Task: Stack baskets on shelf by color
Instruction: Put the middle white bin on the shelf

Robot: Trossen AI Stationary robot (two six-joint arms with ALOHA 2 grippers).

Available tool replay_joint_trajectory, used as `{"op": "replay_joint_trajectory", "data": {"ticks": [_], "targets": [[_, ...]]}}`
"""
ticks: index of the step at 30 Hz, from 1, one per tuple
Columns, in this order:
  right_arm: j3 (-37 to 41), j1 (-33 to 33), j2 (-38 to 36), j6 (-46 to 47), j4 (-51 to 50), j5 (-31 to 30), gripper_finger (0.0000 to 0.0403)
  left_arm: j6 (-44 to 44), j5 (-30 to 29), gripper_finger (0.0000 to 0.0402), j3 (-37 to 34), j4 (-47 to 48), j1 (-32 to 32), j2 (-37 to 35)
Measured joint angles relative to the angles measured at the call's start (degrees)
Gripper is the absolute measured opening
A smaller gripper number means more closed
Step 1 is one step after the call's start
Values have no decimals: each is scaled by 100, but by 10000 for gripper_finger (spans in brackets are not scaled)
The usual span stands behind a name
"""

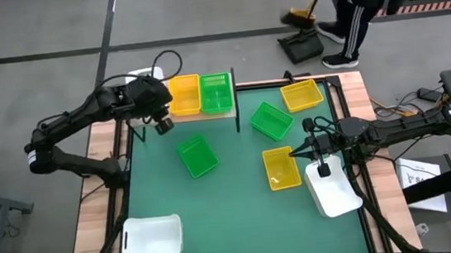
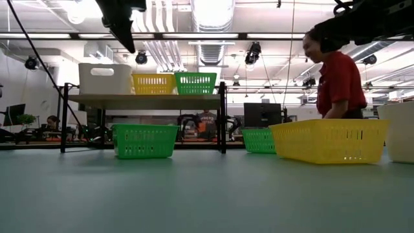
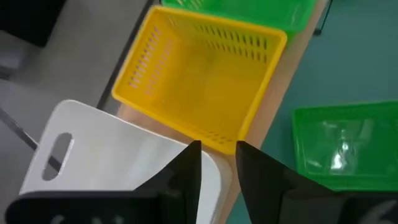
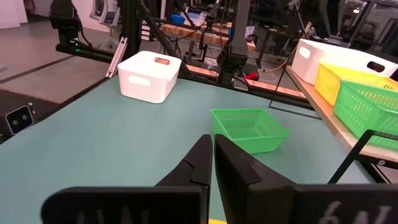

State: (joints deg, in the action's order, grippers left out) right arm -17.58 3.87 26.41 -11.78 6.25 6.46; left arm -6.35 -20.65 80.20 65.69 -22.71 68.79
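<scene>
On the wooden shelf (image 1: 226, 114) at the table's far side stand a white basket (image 3: 106, 162), a yellow basket (image 1: 183, 95) and a green basket (image 1: 215, 93) in a row. My left gripper (image 3: 217, 149) hovers above the white basket's corner next to the yellow one, fingers slightly apart and empty; in the low view it (image 2: 129, 42) is clear of the basket. Two green baskets (image 1: 197, 157) (image 1: 271, 120), two yellow baskets (image 1: 301, 96) (image 1: 281, 168) and two white baskets (image 1: 331, 187) (image 1: 151, 237) rest on the green mat. My right gripper (image 1: 300, 150) is shut and empty, between the near yellow basket and the right white one.
The shelf's black posts (image 2: 223, 116) stand at the mat's far edge. A person (image 1: 363, 1) walks on the floor beyond the table's far right corner; a person in red (image 2: 337, 81) shows behind the table in the low view. Bare mat (image 1: 235, 225) lies near the front edge.
</scene>
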Motion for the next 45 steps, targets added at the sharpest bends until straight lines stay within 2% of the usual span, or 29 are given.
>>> {"op": "replay_joint_trajectory", "data": {"ticks": [8,18,28,40,45], "targets": [[0,-1,0,42,1,0,11,-196,-39,79,-9,112,-336,264],[0,-1,2,77,-154,-2,11,-294,-41,4,-9,545,-554,273],[2,-1,2,73,-148,-2,11,4,-39,1,-11,1413,-551,269],[2,-3,2,86,-146,-4,11,30,-39,0,-14,1989,-551,265],[2,-3,2,86,-146,-4,11,151,-37,0,-18,1849,-551,265]]}}
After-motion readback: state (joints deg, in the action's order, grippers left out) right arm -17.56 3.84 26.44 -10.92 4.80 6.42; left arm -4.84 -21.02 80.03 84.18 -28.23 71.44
